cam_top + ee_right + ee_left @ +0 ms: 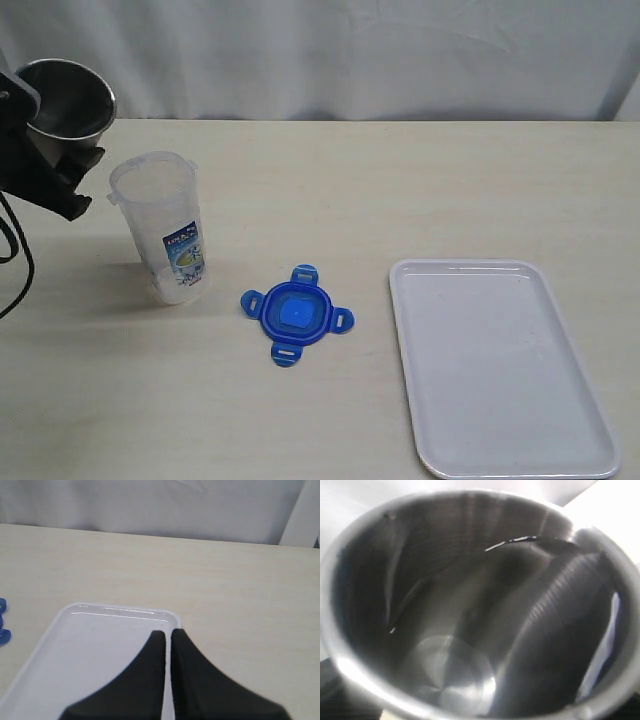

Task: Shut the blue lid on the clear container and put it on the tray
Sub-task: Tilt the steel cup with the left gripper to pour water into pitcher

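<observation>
tray [500, 380] lay right | blue lid [297, 315] between it and open clear container [165, 230] | left gripper [55, 165] clasped metal cup [65, 100] | right gripper [167, 645] closed

A robot test bench, lab-like: a bare pale wood-grain tabletop [400, 190] backed by a plain white cloth [350, 50], a black robot arm [40, 170] with a trailing cable [20, 270] at one side, and just a few kitchen props: clear container [165, 235], blue lid [297, 315], tray [500, 400], grey metal cup [65, 100]
</observation>
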You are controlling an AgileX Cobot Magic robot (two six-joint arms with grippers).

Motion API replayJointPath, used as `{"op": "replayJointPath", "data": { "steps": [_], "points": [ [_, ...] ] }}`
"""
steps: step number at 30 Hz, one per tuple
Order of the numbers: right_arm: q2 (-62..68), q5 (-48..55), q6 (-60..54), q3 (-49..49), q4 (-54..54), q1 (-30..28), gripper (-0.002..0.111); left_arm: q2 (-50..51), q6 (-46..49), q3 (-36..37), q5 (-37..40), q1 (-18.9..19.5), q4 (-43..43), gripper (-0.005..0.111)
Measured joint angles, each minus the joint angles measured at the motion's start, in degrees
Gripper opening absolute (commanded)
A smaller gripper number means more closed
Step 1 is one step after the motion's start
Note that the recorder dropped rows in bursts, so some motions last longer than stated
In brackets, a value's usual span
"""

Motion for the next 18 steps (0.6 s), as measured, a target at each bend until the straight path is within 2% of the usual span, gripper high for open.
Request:
{"op": "replayJointPath", "data": {
  "steps": [7,18],
  "points": [
    [0.00,0.00,0.00,0.00,0.00,0.00,0.004,-0.24,0.00,0.00,0.72,0.00,4.15,0.000],
    [0.00,0.00,0.00,0.00,0.00,0.00,0.004,-0.24,0.00,0.00,-1.68,0.00,6.19,0.000]
  ]
}}
